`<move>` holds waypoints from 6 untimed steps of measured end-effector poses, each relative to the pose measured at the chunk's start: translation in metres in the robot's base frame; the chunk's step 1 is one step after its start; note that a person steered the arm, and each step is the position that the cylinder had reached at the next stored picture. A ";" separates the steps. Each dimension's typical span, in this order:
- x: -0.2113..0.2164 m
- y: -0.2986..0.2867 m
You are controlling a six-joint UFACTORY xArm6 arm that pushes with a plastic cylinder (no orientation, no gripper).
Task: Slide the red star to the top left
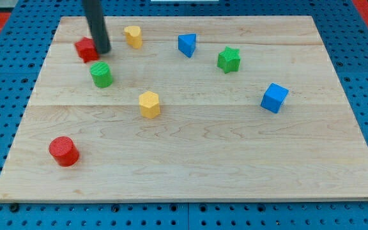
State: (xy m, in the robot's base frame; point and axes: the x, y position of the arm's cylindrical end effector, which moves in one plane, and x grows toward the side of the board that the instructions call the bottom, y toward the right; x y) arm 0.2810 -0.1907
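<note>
Bright even overhead light; soft short shadows beside blocks; image slightly soft, no glare.

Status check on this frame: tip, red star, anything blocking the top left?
My tip against the red star's right side. Star already near the board's top left. Green cylinder just below, off the path. Nothing blocking.

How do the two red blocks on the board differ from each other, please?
The red star sits near the view's top left, while the red cylinder stands near the bottom left. The red star is pointed and partly hidden by my tip, which sits right beside it; the red cylinder is round, fully visible and alone. Both share the same red colour.
</note>
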 end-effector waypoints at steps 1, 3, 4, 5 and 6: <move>0.043 0.015; 0.035 -0.041; 0.016 -0.026; 0.015 0.006; -0.003 0.005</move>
State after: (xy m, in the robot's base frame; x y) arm 0.2778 -0.1855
